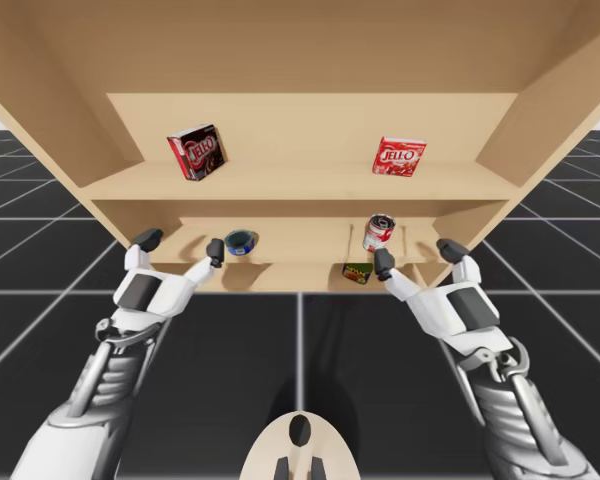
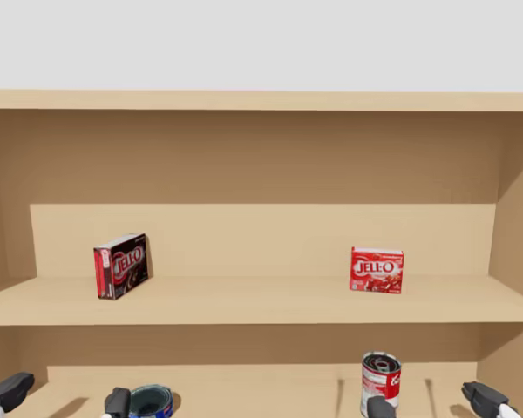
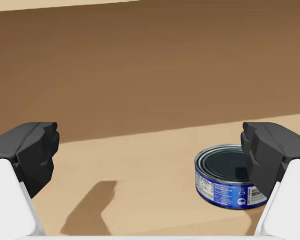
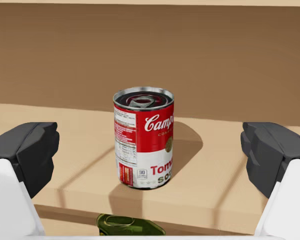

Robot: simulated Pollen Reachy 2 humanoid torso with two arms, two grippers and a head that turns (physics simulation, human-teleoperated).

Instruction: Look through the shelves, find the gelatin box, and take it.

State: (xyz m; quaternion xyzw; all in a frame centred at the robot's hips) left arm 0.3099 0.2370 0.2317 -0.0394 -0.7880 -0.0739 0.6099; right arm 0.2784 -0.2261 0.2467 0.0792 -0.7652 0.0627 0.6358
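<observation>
on the upper wooden shelf (image 2: pixel 244 301), flat red gelatin box (image 2: pixel 376 270) upright, left gripper (image 3: pixel 150 155) and right gripper (image 4: pixel 150 155) spread wide, empty

A red-and-white can (image 4: pixel 143 145) stands upright on the shelf (image 4: pixel 65 145), ahead of my wide-spread right gripper (image 4: pixel 150 156). A green can (image 4: pixel 130 225) shows below the shelf's edge.

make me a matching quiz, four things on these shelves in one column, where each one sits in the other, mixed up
1 dark red box
2 bright red box
3 flat blue can
4 red and white can

A ahead of right gripper
B upper shelf, right part
C lower shelf, by left gripper
D upper shelf, left part

Pairs: 1-D, 2-B, 3-C, 4-A
</observation>
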